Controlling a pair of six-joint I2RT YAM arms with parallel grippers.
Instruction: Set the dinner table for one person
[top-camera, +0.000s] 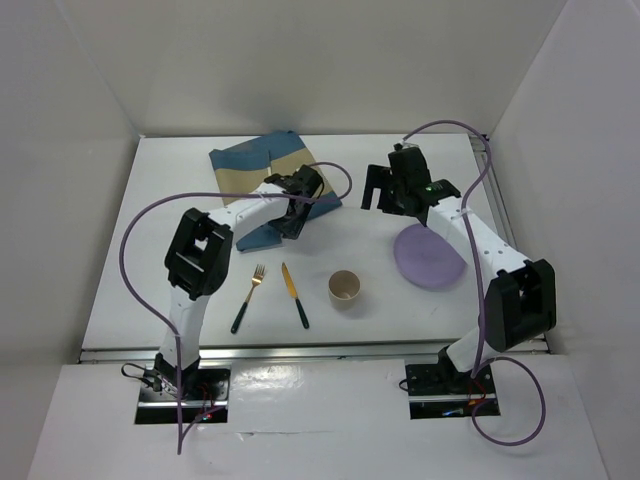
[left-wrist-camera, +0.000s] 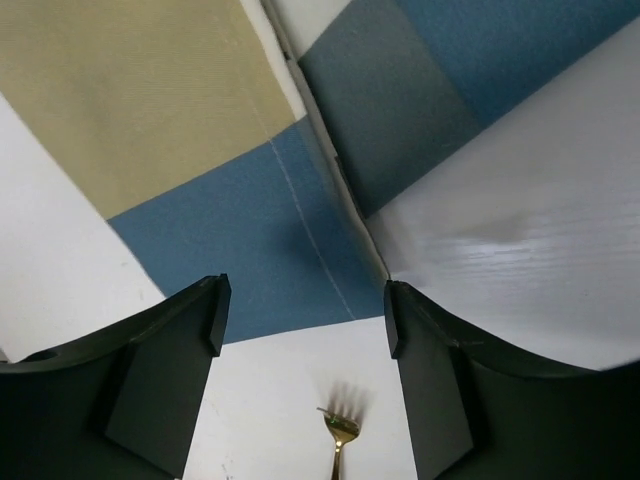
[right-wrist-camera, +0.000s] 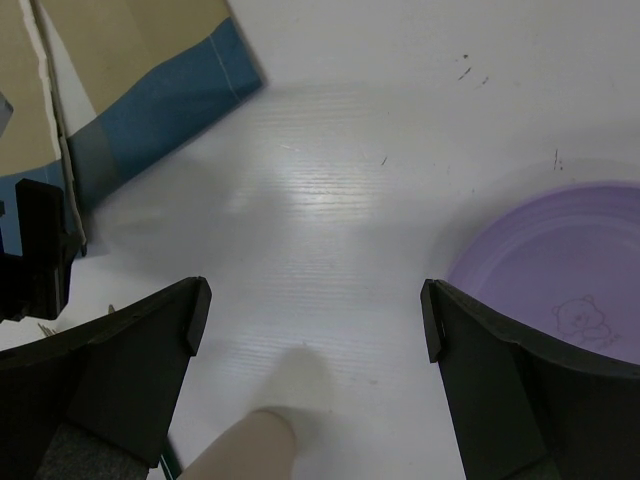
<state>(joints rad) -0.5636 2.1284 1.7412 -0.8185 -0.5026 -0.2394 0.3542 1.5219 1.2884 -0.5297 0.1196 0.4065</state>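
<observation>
The white dinner table (top-camera: 165, 225) holds a blue-and-tan striped placemat (top-camera: 262, 165) at the back, partly folded over itself. My left gripper (top-camera: 297, 208) is open and empty over the placemat's near edge; in the left wrist view its jaws (left-wrist-camera: 303, 320) stand wide above the blue cloth (left-wrist-camera: 270, 240). A gold fork (top-camera: 250, 297) with a dark handle and a knife (top-camera: 295, 295) lie near the front. A tan cup (top-camera: 344, 289) stands beside them. My right gripper (top-camera: 385, 192) is open and empty, left of and behind the purple plate (top-camera: 428, 257).
The fork's tines (left-wrist-camera: 340, 428) show below the left jaws. In the right wrist view the plate (right-wrist-camera: 560, 270) is at the right, the cup (right-wrist-camera: 245, 450) at the bottom, the placemat (right-wrist-camera: 130, 100) at the upper left. White walls enclose the table on three sides.
</observation>
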